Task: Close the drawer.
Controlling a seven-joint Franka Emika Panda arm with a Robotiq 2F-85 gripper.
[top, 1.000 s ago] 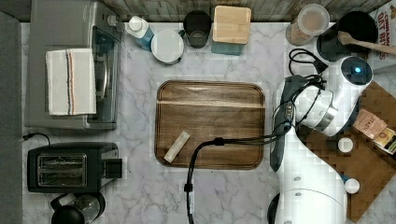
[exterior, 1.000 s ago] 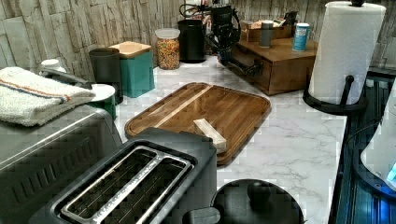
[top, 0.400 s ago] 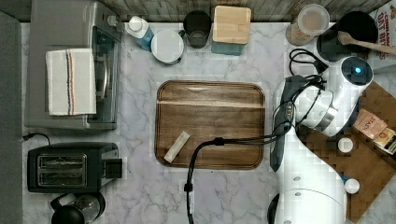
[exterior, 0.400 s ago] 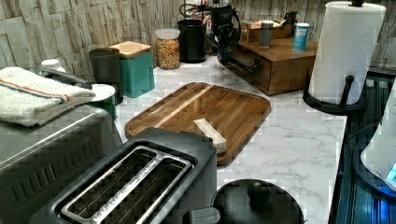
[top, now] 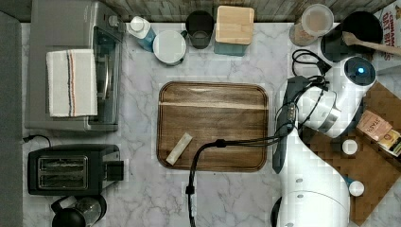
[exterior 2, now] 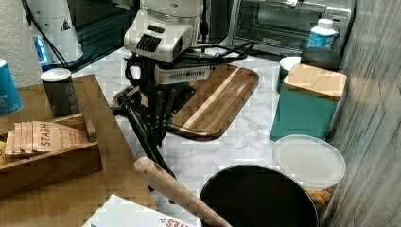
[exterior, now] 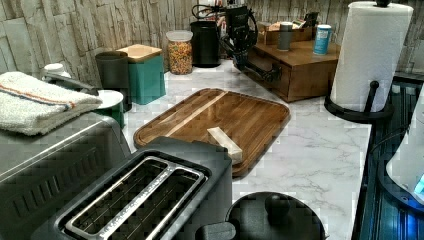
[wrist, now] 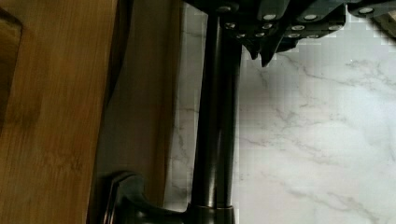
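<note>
Nothing has shifted since the earlier frames: the gripper [exterior: 242,51] hangs at the drawer [exterior: 266,70] front on the wooden box unit [exterior: 305,70], at the left view's top, just right of centre. Its fingers [wrist: 261,44] sit beside the dark bar handle [wrist: 212,121], touching or nearly so; they are all but closed

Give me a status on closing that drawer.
Mostly done, it seems: in the left view the drawer front sits about flush with the box unit, with no interior showing. In hand: the gripper is right at the dark handle. Left: press out any slight gap, which I cannot rule out, then back away.
</note>
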